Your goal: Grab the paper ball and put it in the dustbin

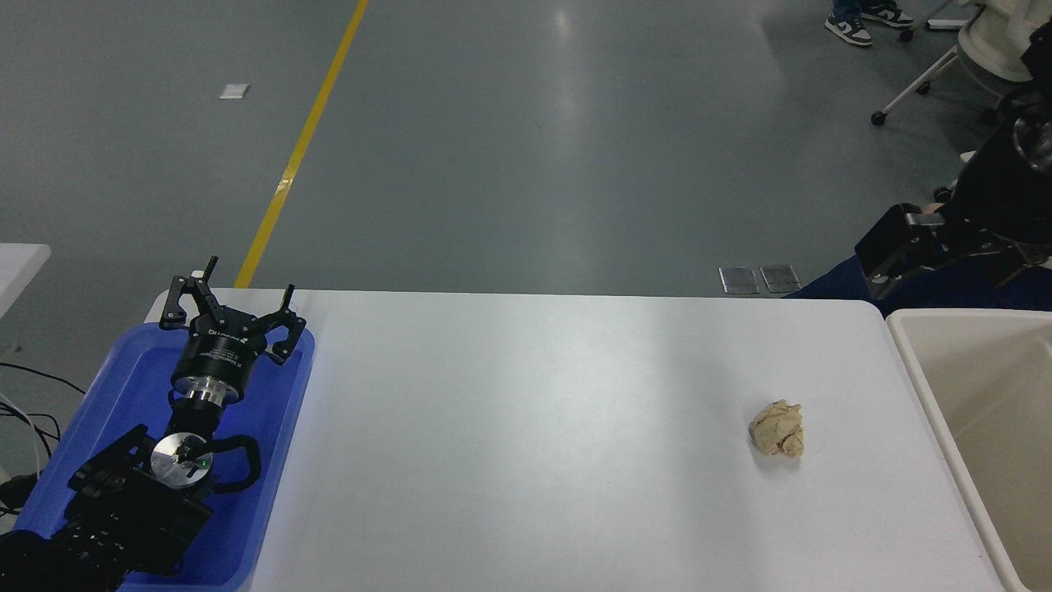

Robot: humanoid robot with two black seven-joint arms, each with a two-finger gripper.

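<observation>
The left claw (228, 310) sits at the lower left, over the far end of a shallow blue tray (271, 460). Its black fingers (283, 327) are spread wide apart and there is nothing between them. The left arm runs back from it across the tray to the bottom left corner, with a shiny round metal part on top of the arm.

The right arm comes in from the right edge, high up and past the far side of the table (509, 460). It is dark and blocky. The right claw (883, 247) is the black end that points to the left there, but I cannot tell if it is wide or narrow, because it is too dark and seen from the side. It is well apart from the paper ball and from the table top.

The paper ball (777, 427) lies on the table, on the right side, all by itself. It is a small, lumpy, tan wad with many wrinkles. Nothing touches it.

The dustbin (912, 362) stands at the right end of the table, near the paper ball. It is a big cream tub with a thick rim, and only part of it shows. The part inside that shows is bare.

Behind the table is a gray floor with a yellow line (300, 148). At the top right a person's shoes (848, 29) and the legs of a chair (912, 90) show.
</observation>
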